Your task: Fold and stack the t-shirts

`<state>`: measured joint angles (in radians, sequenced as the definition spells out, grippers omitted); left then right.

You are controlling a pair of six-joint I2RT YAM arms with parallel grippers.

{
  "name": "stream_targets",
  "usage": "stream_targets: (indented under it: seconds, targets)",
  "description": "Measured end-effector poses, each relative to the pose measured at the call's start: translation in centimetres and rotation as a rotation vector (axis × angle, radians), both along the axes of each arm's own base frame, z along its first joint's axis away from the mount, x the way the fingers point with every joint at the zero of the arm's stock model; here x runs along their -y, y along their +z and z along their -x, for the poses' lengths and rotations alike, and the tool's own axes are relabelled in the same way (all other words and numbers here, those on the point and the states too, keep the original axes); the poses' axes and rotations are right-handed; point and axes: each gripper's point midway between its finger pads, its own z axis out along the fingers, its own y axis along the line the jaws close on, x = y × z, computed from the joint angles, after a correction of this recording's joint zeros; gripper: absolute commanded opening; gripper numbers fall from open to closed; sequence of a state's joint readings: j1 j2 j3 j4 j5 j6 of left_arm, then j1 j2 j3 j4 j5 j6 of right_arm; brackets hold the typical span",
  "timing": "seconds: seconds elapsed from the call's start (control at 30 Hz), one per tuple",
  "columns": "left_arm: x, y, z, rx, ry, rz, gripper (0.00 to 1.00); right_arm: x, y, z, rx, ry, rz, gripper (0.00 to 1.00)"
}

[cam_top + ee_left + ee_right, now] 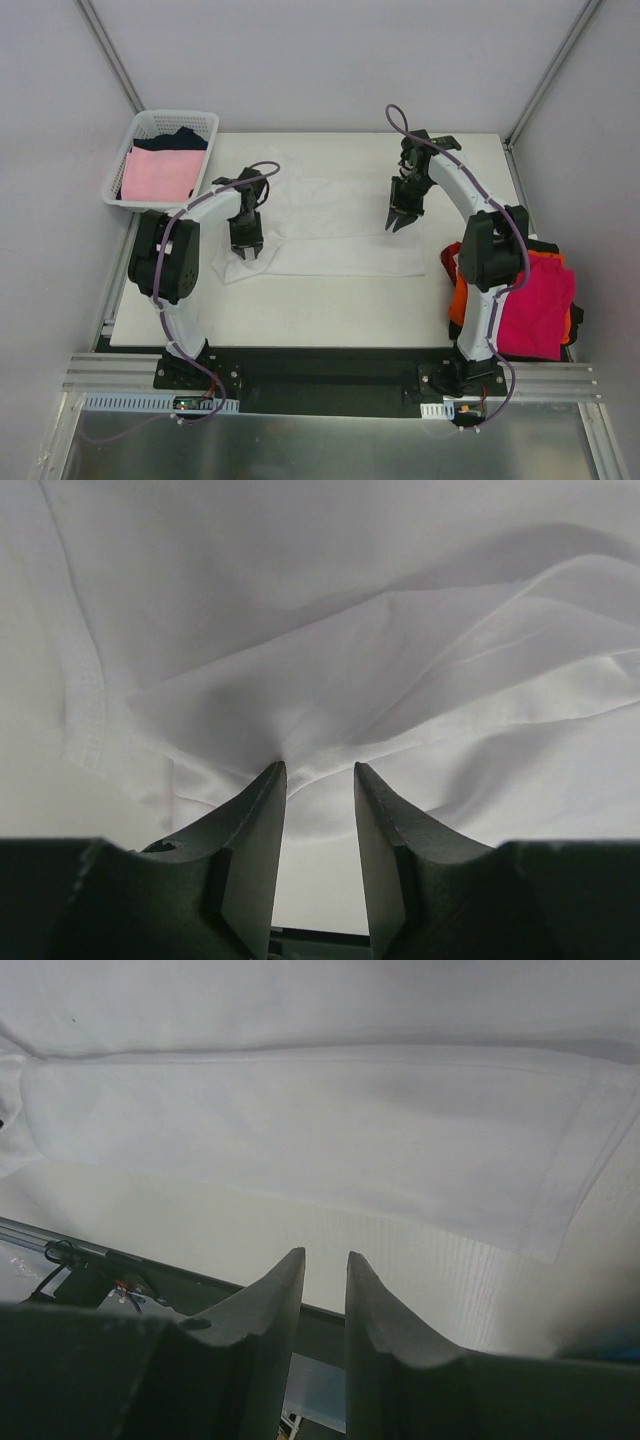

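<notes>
A white t-shirt (340, 225) lies spread and partly folded in the middle of the table; it fills the left wrist view (350, 630) with soft creases. My left gripper (245, 254) stands over the shirt's left end, its jaws (320, 766) a little apart, tips against a pucker of cloth, nothing pinched between them. My right gripper (401, 222) hangs well above the shirt's right part. Its jaws (325, 1253) show a narrow empty gap, with the folded shirt edge (300, 1120) beyond the tips.
A white lattice basket (175, 116) at the back left holds a pale pink shirt (158, 172) and a navy one (180, 138). A magenta-red shirt (535, 300) lies on an orange one (457, 300) at the table's right edge. Bare table (300, 310) runs along the front.
</notes>
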<state>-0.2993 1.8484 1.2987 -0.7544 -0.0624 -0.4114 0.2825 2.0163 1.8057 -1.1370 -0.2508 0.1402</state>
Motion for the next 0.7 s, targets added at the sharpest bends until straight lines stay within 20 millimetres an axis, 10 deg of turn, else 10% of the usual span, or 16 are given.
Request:
stream_targets:
  seconds: [0.7]
  targets:
    - [-0.9, -1.4, 1.3, -0.041, 0.001, -0.04, 0.23, 0.0, 0.0, 0.0, 0.0, 0.001, 0.0, 0.27]
